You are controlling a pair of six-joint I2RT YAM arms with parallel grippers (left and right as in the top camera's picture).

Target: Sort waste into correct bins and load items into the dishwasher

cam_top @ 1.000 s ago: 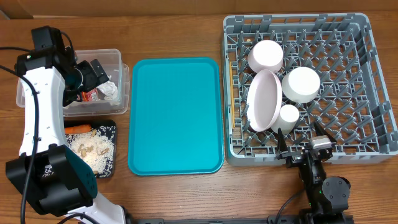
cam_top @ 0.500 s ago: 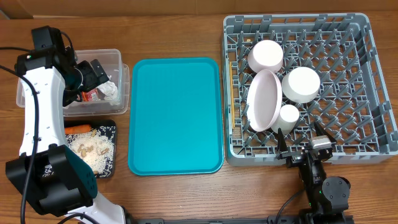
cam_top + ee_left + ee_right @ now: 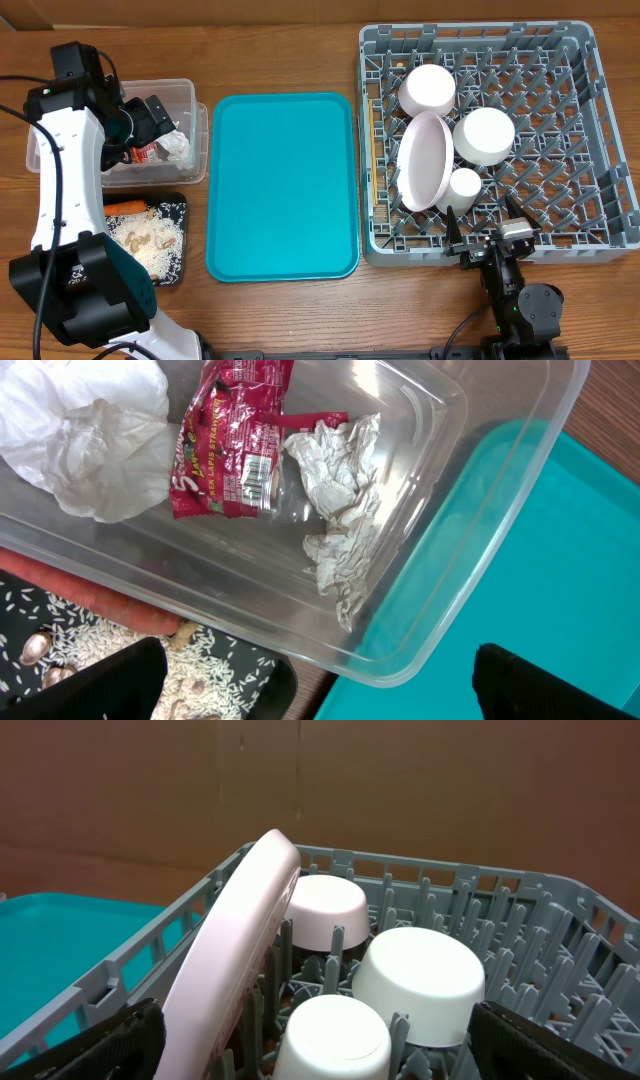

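The clear tub (image 3: 190, 95) at the left holds white tissues (image 3: 90, 435) and the red wrapper (image 3: 228, 445). My left gripper (image 3: 158, 112) hovers open and empty over the tub. The black tray (image 3: 180, 213) in front of it holds the carrot (image 3: 125, 207), nut-like scraps (image 3: 140, 238) and rice. The grey rack (image 3: 560, 60) holds the pink-white plate (image 3: 424, 162) on edge, two upturned white bowls (image 3: 428, 90) (image 3: 484, 135) and the small cup (image 3: 464, 186). The chopsticks (image 3: 377, 150) lie along the rack's left edge. My right gripper (image 3: 487, 243) rests open at the rack's front edge.
The teal serving tray (image 3: 282, 185) lies bare between the bins and the rack. The left arm's white links (image 3: 65, 170) run along the table's left side above the tub and black tray. A brown cardboard wall (image 3: 400, 780) stands behind the rack.
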